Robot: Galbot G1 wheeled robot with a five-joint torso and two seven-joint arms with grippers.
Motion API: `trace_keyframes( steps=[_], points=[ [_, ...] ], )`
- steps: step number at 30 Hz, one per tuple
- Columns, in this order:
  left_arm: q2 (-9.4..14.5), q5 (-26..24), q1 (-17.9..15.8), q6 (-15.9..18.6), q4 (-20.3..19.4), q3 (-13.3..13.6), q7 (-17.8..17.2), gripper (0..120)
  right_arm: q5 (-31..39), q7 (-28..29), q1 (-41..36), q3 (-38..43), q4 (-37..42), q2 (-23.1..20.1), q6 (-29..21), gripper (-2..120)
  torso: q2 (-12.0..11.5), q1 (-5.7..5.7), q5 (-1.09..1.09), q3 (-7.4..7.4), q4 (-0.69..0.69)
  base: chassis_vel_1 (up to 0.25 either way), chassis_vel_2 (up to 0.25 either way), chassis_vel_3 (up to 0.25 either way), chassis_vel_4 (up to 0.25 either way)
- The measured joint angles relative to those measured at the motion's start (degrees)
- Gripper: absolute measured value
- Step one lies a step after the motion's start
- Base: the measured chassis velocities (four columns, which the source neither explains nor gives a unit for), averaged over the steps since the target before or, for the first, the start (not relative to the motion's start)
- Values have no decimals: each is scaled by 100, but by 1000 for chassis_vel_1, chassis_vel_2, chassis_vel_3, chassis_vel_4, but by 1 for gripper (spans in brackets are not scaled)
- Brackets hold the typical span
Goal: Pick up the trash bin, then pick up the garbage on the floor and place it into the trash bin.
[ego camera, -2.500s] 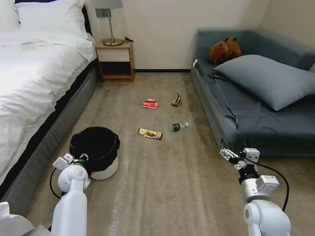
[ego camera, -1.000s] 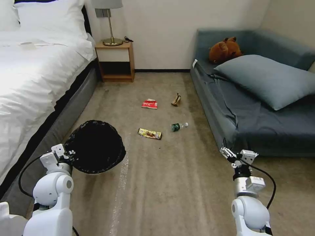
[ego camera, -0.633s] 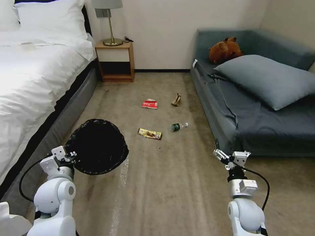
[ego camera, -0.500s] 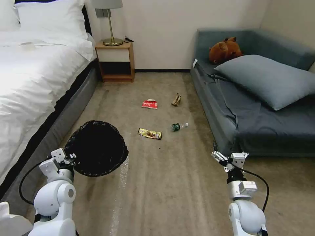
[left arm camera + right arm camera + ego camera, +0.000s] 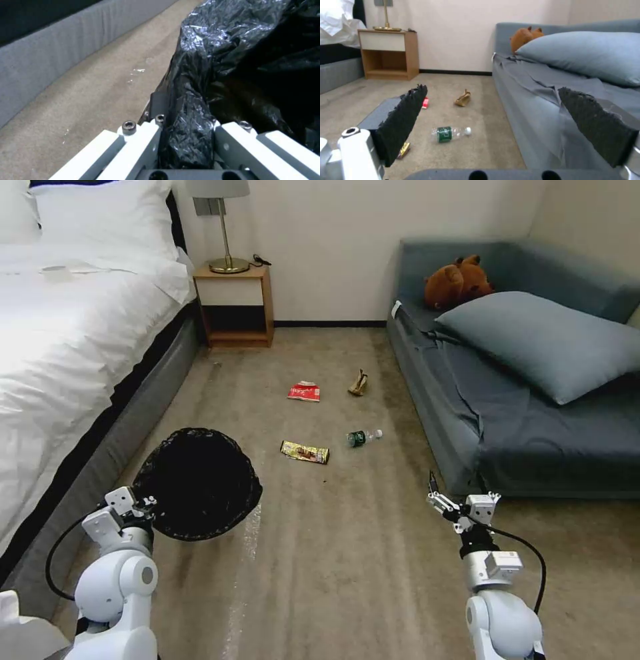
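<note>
Trash bin (image 5: 200,483) held off the carpet beside the bed (image 5: 60,353), tilted so its black-bagged mouth faces the head camera; left gripper (image 5: 143,505) clenched on the near rim, the crinkled bag pinched between its white fingers (image 5: 140,142). Right gripper (image 5: 435,499) hangs low by the near corner of the sofa (image 5: 507,400), jaws spread wide and empty, black pads (image 5: 401,120) well apart. Garbage lies on the carpet between bed and sofa: green-labelled bottle (image 5: 363,436) nearest the sofa, yellow-brown snack wrapper (image 5: 305,451) just beside it toward the bed, red-and-white packet (image 5: 305,391) and tan scrap (image 5: 359,383) farther off toward the nightstand (image 5: 235,307).
</note>
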Motion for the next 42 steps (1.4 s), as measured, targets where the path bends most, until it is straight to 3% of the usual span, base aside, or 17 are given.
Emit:
trace_keyframes(
  steps=[42],
  points=[
    [31, -6, -24, -111, 131, -77, 122, 2, 16, -194, -69, 101, -126, 10, 66, 100, 0, 0, 0, 0, 0, -4, 4, 3, -5]
  ],
)
